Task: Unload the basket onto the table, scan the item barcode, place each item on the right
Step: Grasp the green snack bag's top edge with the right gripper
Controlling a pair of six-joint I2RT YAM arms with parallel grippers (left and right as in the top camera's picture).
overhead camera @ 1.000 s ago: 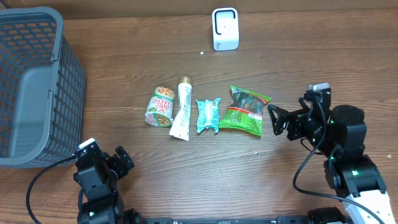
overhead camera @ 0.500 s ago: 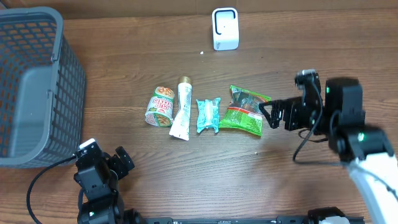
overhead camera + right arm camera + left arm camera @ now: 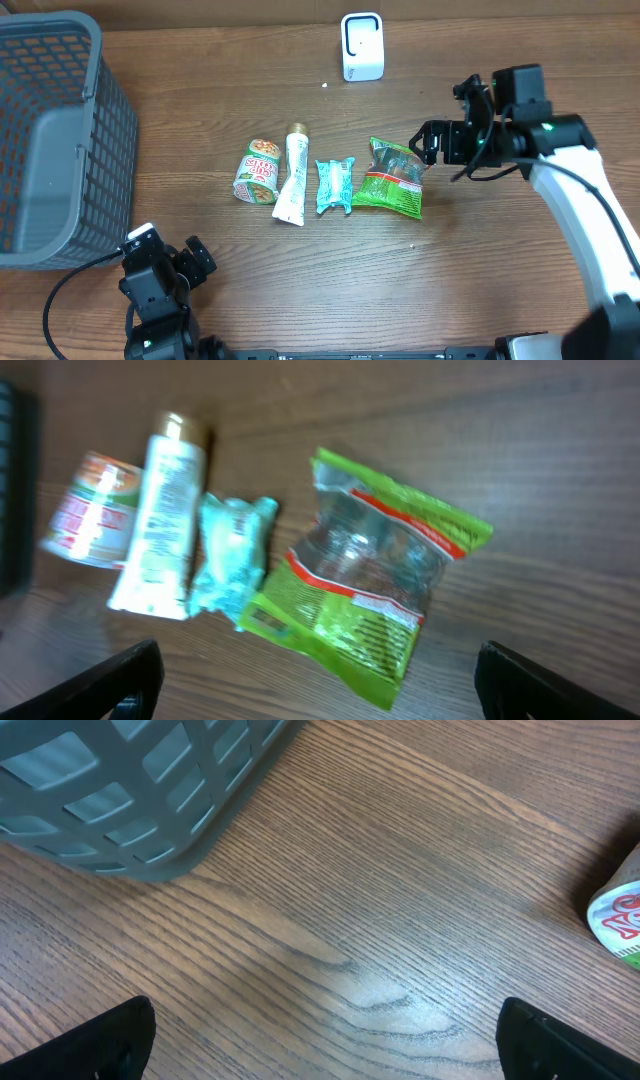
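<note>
Several items lie in a row mid-table: a cup of noodles (image 3: 258, 171), a white tube (image 3: 292, 176), a teal packet (image 3: 334, 186) and a green snack bag (image 3: 394, 177). My right gripper (image 3: 424, 146) hovers open just past the bag's upper right corner, touching nothing. Its wrist view looks down on the green bag (image 3: 380, 585), teal packet (image 3: 232, 550), tube (image 3: 160, 510) and cup (image 3: 88, 510), with the right gripper (image 3: 318, 685) empty. My left gripper (image 3: 170, 250) rests open at the front left, and in its own view the left gripper (image 3: 323, 1050) has bare wood between its fingers.
A white barcode scanner (image 3: 361, 46) stands at the back centre. A grey mesh basket (image 3: 110, 130) fills the far left; its wall (image 3: 150, 800) shows in the left wrist view, as does the cup's edge (image 3: 620, 915).
My right arm has swung up and to the left from the table's right side, bringing its open gripper beside the green bag. The left arm has stayed still.
</note>
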